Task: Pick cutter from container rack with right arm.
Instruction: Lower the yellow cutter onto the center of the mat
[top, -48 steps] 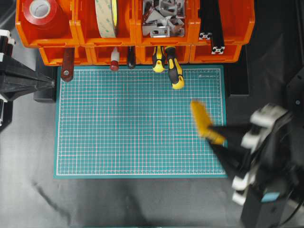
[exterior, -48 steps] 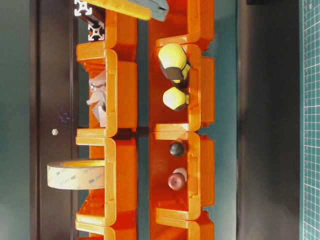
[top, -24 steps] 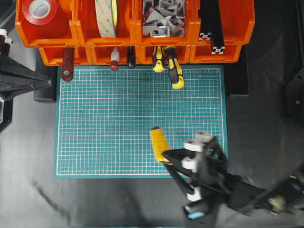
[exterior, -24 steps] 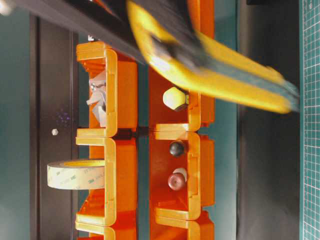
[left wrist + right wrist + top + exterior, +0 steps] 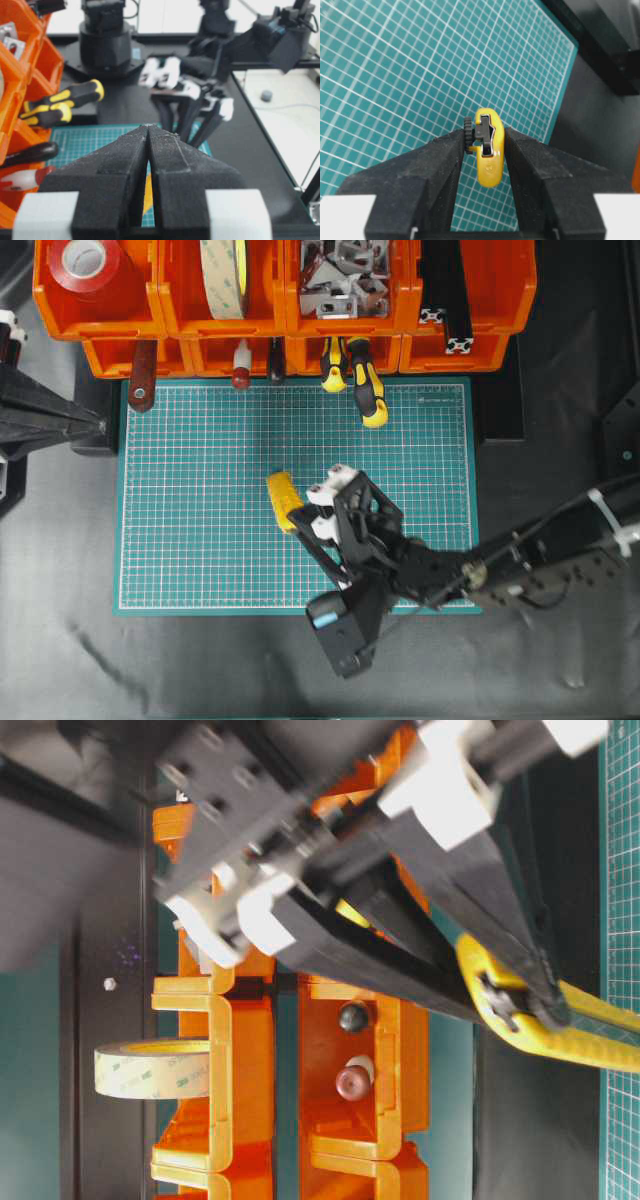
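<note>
Cutter point(image 5: 282, 502) sits clamped between the fingers of my right gripper point(image 5: 305, 518), near the middle of the overhead frame and a little below centre, over the green cutting mat point(image 5: 200, 500). From the right wrist view I see the yellow body point(image 5: 488, 155) end-on, pinched on both flat sides by the two black fingers point(image 5: 442, 165), with its dark slider knob facing up. The table-level view shows the same grip: the yellow handle point(image 5: 560, 1030) runs toward the right edge of the frame from under the black fingertips. I cannot tell whether it touches the mat.

The right arm point(image 5: 470, 575) reaches in from the lower right of the overhead frame. The container rack point(image 5: 290, 310) spans the top edge, well apart from the cutter; two yellow-and-black screwdrivers point(image 5: 365, 390) poke out of its lower tier onto the mat's upper border.

At the left edge, my left gripper point(image 5: 95, 422) rests with its wedge tips pressed together, holding nothing point(image 5: 148, 129).
</note>
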